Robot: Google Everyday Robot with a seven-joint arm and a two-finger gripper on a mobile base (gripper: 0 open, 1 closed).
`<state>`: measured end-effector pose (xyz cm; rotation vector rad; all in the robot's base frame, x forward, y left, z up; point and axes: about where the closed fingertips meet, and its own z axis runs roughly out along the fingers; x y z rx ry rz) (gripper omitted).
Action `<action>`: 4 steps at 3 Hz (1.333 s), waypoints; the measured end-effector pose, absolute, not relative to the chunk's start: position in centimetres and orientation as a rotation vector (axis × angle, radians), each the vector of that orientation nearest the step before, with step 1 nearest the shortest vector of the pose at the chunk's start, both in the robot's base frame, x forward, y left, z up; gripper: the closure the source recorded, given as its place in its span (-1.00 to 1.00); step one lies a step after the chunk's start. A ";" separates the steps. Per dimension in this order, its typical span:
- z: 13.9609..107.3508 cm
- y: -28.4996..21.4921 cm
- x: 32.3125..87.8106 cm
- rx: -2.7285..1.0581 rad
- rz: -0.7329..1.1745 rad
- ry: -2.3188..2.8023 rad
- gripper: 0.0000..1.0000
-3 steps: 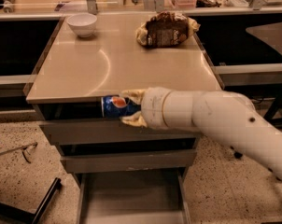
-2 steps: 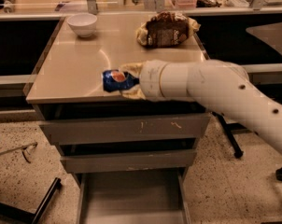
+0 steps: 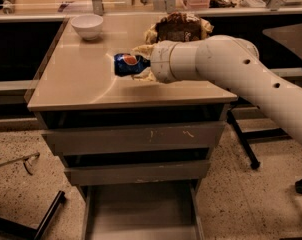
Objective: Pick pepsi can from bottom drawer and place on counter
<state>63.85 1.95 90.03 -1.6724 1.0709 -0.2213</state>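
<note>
Right, pick part looks done. My gripper (image 3: 137, 63) is pinching the pepsi can (image 3: 125, 64), w/ one tan finger on the far side of it and one on the near side. The can lies sideways, logo up, its free end sticking out past my fingertips.

Below the jaws is the counter (image 3: 76, 81), not the bottom drawer (image 3: 141, 214). The drawer sits pulled out far beneath, near the floor, and its grey tray shows nothing in it. So the can is out and up at counter level. What's left, imo, is the place: set it down, spread the jaws, back off. The can isn't touching the top yet, it's hanging over it.

Pose: my arm (image 3: 231, 66) reaches in from the side, roughly level over the counter, w/ the wrist straight and the jaws pointing across the top.

A snack bag (image 3: 178, 28) sits just behind the jaws, close to my wrist. A white bowl (image 3: 87, 25) is well ahead of the jaws and further back on the top. Bare counter lies ahead of and under the can, so there's room to drop it w/o bumping either.
</note>
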 end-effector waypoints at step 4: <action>85.4 3.3 66.0 -1.795 0.073 1.180 1.00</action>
